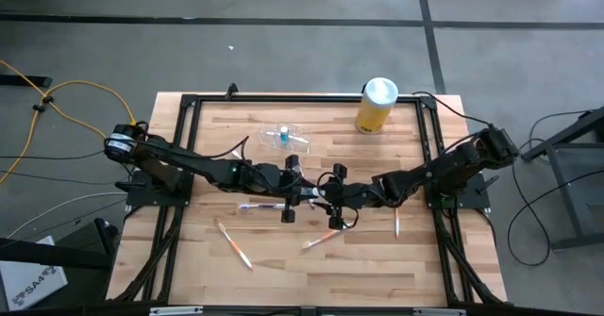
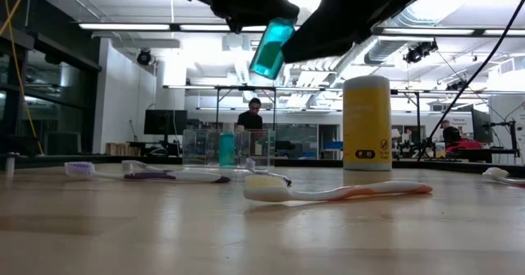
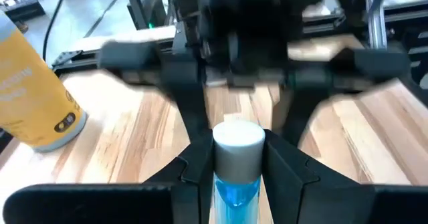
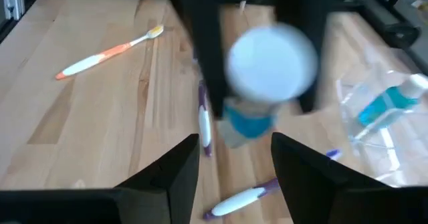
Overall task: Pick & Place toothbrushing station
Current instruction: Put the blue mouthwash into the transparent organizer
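1. Left gripper (image 3: 237, 177) pinching a blue bottle (image 3: 235, 174) with a white cap, held up above mid-table; right gripper (image 4: 234, 164) facing it with fingers spread, bottle just beyond them and not between.
2. Wooden table (image 1: 415, 269) in a black frame on a grey floor; a bright workshop behind, with a person (image 2: 250, 115) at a far desk.
3. Scattered on the wood: an orange toothbrush (image 2: 336, 191), a purple toothbrush (image 2: 148, 173), more brushes, a yellow canister (image 1: 375, 105) at the far edge.
4. Low view cuts both arms off at the top; right wrist view blurs the held bottle.
5. Clear holder (image 1: 283, 136) resting beyond both grippers toward the far edge, apart from them, with a second small blue bottle (image 4: 391, 103) inside.
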Controlling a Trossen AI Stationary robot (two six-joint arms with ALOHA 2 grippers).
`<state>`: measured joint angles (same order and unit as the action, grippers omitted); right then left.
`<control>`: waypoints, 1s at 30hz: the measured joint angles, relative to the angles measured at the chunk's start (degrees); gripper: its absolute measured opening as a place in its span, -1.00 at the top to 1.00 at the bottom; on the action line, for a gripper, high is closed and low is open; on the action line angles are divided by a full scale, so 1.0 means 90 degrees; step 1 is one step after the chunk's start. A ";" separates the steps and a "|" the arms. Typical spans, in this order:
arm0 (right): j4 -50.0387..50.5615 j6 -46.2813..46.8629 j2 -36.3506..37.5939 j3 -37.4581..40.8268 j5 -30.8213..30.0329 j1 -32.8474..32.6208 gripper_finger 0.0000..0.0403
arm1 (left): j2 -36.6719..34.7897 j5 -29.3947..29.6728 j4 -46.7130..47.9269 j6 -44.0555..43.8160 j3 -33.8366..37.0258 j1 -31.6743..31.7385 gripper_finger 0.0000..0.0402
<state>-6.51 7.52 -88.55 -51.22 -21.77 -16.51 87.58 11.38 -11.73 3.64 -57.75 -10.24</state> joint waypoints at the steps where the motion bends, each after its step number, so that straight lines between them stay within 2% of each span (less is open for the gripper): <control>1: 0.0039 -0.0004 0.0079 0.0000 -0.0037 0.0000 0.12 | -0.0022 0.0030 0.0122 -0.0002 0.0002 0.0000 0.55; 7: 0.0655 0.0175 0.0388 0.0005 -0.0305 0.0000 0.12 | -0.0108 0.0838 0.0511 0.0060 0.0004 0.0084 0.55; 14: 0.0990 0.0544 0.0440 0.0012 -0.0372 -0.0043 0.12 | -0.0382 0.1429 0.0809 -0.0269 0.0016 0.0473 0.55; 25: 0.1034 0.0548 0.0444 0.0010 -0.0372 -0.0095 0.13 | -0.0404 0.2641 0.0787 -0.0578 0.0234 0.1119 0.55; 30: 0.1053 0.0541 0.0444 0.0010 -0.0372 -0.0095 0.13 | -0.0404 0.2705 0.0184 -0.0648 0.0588 0.1456 0.55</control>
<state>2.96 12.39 -84.55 -51.13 -25.12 -17.37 83.94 35.73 -10.07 -2.19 -52.46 2.86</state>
